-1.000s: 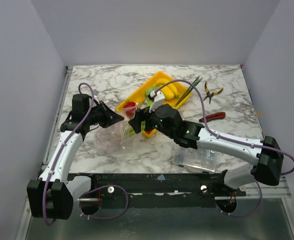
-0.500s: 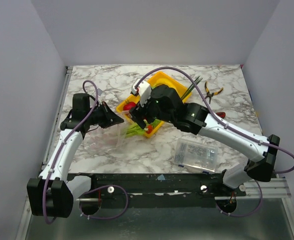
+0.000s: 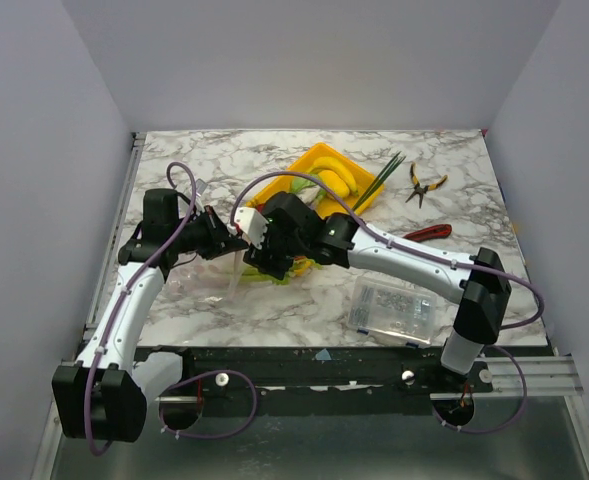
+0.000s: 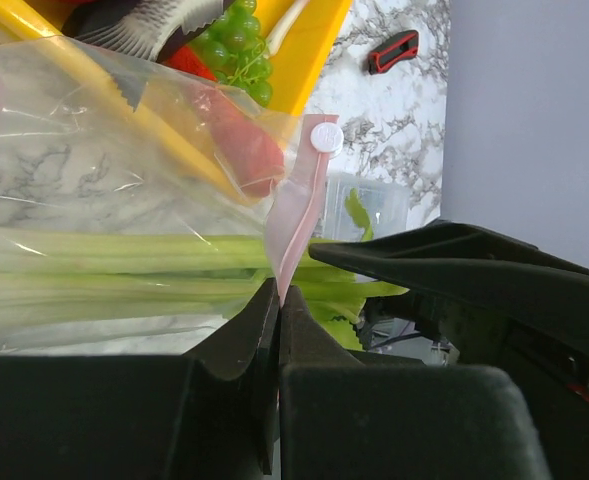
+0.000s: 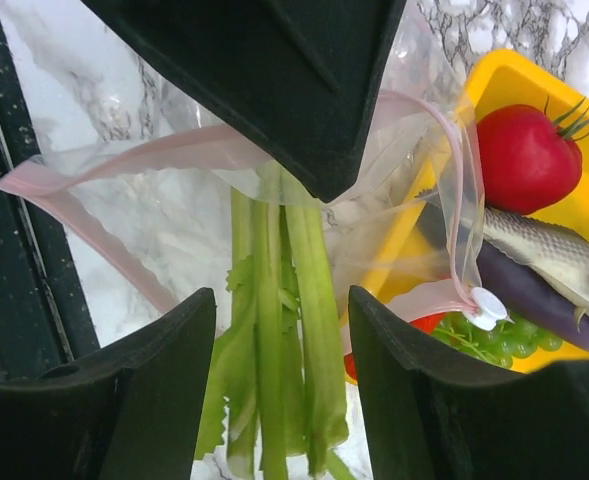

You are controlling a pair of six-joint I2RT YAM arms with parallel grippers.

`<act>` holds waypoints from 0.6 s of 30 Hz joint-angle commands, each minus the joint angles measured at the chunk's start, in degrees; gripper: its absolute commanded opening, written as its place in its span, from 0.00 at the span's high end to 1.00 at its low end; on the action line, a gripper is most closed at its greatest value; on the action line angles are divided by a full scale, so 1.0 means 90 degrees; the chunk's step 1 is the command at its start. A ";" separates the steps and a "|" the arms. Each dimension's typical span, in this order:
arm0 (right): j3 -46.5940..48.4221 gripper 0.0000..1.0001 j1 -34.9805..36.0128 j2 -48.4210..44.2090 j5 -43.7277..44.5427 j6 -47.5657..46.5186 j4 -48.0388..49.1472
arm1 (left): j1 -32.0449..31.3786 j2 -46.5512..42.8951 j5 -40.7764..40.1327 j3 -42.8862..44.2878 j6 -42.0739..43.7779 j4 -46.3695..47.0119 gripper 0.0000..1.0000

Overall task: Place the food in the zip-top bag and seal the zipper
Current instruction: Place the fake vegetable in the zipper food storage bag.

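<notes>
So the left hand (image 4: 277, 300) is clamped tight on the pink zipper (image 4: 299, 215), holding the mouth of the bag (image 4: 94, 170) up. The bag sits left of centre on the tabletop (image 3: 454, 160), right against the near-left side of the yellow tray (image 5: 519, 75). The right hand (image 5: 282, 300) is at the bag mouth, fingers apart with the green stalks (image 5: 269, 400) between them, can't tell if it's actually squeezing them, and the tomato (image 5: 524, 155), fish (image 5: 554, 255) and grapes (image 5: 494, 340) are in the tray.
</notes>
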 commanded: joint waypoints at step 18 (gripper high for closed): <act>-0.2308 0.28 0.0032 0.0186 0.0884 -0.0512 0.2491 | 0.0016 0.0047 0.0147 -0.0524 -0.0417 0.0759 1.00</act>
